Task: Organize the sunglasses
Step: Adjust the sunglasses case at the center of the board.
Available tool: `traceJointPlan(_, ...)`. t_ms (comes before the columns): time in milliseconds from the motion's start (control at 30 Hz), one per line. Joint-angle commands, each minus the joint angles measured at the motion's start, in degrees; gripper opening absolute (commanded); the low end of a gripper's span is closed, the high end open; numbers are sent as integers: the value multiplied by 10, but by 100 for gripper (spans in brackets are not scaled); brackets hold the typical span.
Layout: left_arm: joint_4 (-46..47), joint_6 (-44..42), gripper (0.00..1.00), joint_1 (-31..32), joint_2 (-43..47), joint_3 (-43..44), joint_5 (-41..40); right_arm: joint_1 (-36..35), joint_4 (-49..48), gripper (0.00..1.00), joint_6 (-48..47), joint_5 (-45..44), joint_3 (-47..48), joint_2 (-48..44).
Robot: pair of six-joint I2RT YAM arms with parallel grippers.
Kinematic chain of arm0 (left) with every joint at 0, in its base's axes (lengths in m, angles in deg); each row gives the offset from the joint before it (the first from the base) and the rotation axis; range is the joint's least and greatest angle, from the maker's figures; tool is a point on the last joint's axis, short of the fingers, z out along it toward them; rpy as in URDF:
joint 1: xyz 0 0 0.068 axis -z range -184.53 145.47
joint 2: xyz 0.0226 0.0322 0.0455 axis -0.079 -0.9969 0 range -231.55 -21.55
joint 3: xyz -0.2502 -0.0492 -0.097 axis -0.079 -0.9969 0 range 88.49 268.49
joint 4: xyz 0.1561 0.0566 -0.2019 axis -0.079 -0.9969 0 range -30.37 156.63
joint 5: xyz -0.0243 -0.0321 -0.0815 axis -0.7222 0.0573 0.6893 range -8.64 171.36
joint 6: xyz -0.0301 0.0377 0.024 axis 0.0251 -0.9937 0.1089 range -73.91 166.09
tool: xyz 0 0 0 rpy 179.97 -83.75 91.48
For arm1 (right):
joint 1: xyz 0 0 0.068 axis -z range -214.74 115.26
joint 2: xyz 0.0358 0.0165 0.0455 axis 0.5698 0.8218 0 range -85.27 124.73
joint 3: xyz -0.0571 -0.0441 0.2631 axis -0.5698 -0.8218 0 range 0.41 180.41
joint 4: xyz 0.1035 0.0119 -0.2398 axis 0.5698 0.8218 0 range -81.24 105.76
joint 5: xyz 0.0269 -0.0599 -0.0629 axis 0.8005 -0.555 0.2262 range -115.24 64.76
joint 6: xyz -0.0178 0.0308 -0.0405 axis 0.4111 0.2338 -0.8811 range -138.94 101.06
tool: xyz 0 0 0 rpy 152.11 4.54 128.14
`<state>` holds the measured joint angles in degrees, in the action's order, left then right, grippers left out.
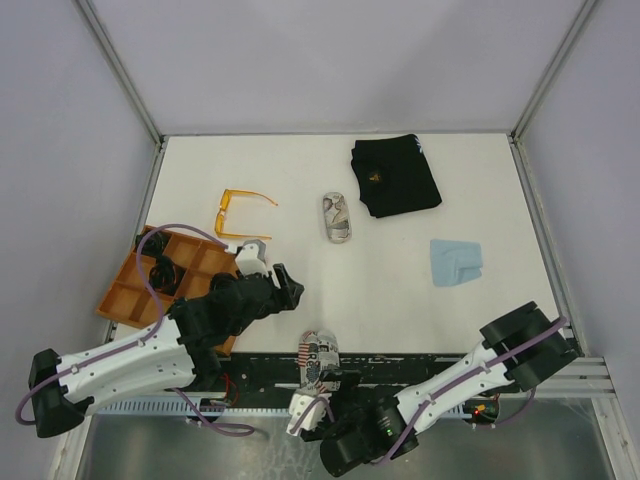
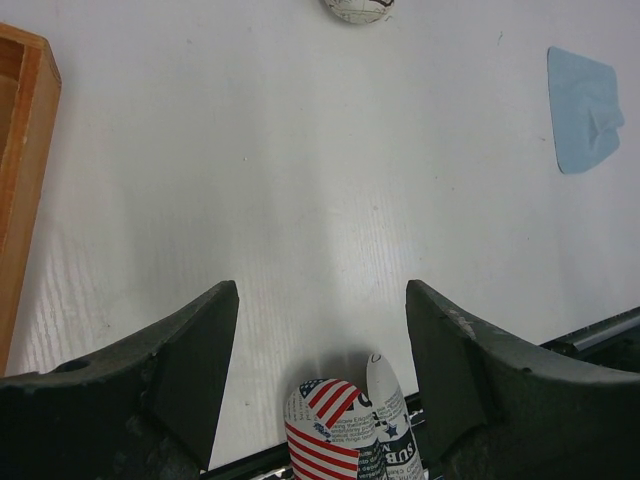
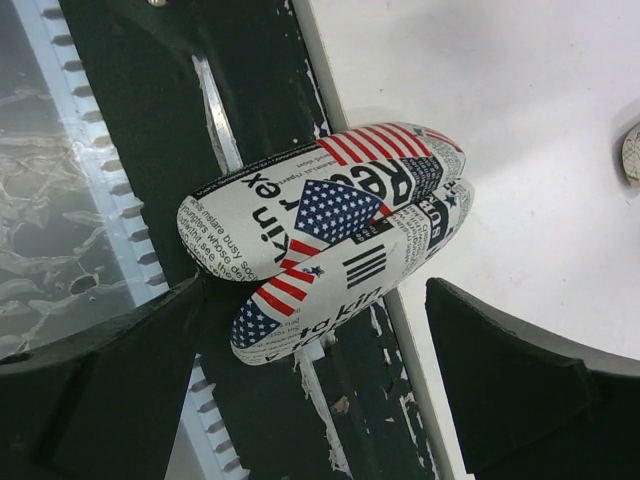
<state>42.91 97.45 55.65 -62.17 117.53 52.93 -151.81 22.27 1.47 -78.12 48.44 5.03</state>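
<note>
white table point(image 1: 300, 180) bears amber sunglasses point(image 1: 221, 213), flag case point(image 3: 330, 235) seemingly ajar.

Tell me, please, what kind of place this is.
Probably a robotics lab test cell: a white table fenced by aluminium posts and plain grey walls, two robot arms bolted at its near edge, and staged props such as orange sunglasses and a flag-printed case.

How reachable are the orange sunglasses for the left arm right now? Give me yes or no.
Probably yes. The orange sunglasses lie uncovered on the table, near the left gripper, which is open and empty, so a short reach should do.
</note>
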Motion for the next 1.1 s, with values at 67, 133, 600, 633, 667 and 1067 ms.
traceJointPlan(67, 23, 19, 75, -2, 20, -12, -15, 11, 74, 99, 61, -37, 47, 42)
traceJointPlan(133, 23, 17, 75, -2, 24, -13, -16, 15, 99, 99, 78, -58, 59, 57)
traceJointPlan(600, 32, 9, 75, -3, 24, -16, -19, 68, 61, 75, 64, -111, 10, -45)
traceJointPlan(633, 34, 8, 75, -3, 23, -16, -20, 76, 50, 72, 57, -104, 3, -56)
traceJointPlan(667, 35, 8, 75, -3, 23, -16, -19, 85, 38, 69, 49, -98, -4, -65)
traceJointPlan(1067, 36, 6, 75, -5, 32, -18, -18, 193, -48, 45, 10, -8, -44, -135)
